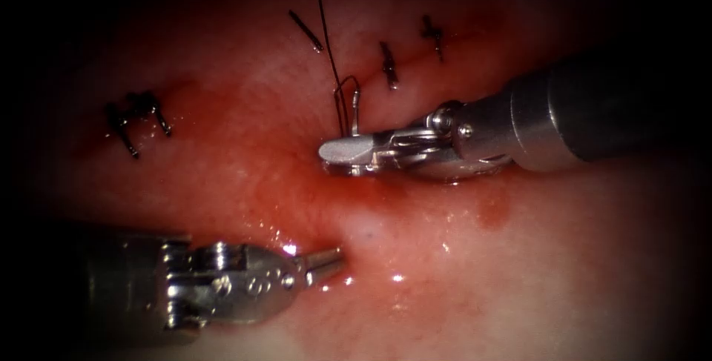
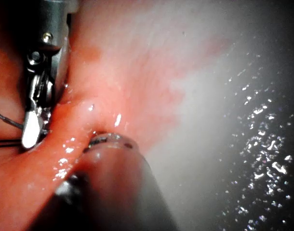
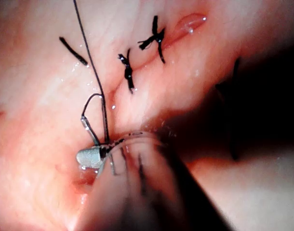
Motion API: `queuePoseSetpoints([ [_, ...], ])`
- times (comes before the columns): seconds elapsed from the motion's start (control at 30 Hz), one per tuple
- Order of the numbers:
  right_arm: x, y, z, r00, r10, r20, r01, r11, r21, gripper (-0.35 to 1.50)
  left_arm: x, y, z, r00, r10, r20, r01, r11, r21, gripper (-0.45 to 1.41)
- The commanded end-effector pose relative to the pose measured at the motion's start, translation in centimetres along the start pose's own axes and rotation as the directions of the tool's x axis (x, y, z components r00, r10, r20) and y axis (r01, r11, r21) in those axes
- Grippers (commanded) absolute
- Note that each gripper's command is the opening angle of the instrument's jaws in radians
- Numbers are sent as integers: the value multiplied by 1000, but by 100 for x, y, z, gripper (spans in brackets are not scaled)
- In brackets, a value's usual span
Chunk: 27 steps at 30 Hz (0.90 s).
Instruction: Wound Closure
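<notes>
My right tool (image 1: 335, 155) comes in from the right, its jaws shut on the needle (image 1: 357, 113) near its tail end. A short steel length stands up from the jaws; the rest of the curve is hidden under them at the tissue (image 1: 245, 87). The thread (image 1: 326, 35) loops off the tail and runs up out of view. The same needle (image 3: 89, 130) and thread (image 3: 91, 62) show at my right tool (image 3: 91, 158) in the right wrist view. My left tool (image 1: 334, 259) lies low on the left, its thin jaws shut on a raised ridge of tissue (image 2: 74, 144).
Dark tied stitches with cut ends sit along the cut: one on the left (image 1: 137, 120), others further up (image 1: 305, 31) (image 1: 388, 64) (image 1: 432, 35). Red fluid (image 1: 356, 190) pools under the right tool. The right tool's shaft (image 1: 593, 113) spans the right side.
</notes>
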Motion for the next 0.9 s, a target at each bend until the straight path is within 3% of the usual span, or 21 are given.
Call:
queuePoseSetpoints([
  [0.03, -7, 6, 7, 1000, 3, 2, -3, 1000, 1, -35, -4, 9, 10, 1000, -5, 3, 5, 1000, -4, -10],
  [0.9, -61, 4, 4, 996, -1, 88, 3, 1000, -25, -35, -45, -11, 23, 999, -36, 4, 36, 999, -9, -12],
])
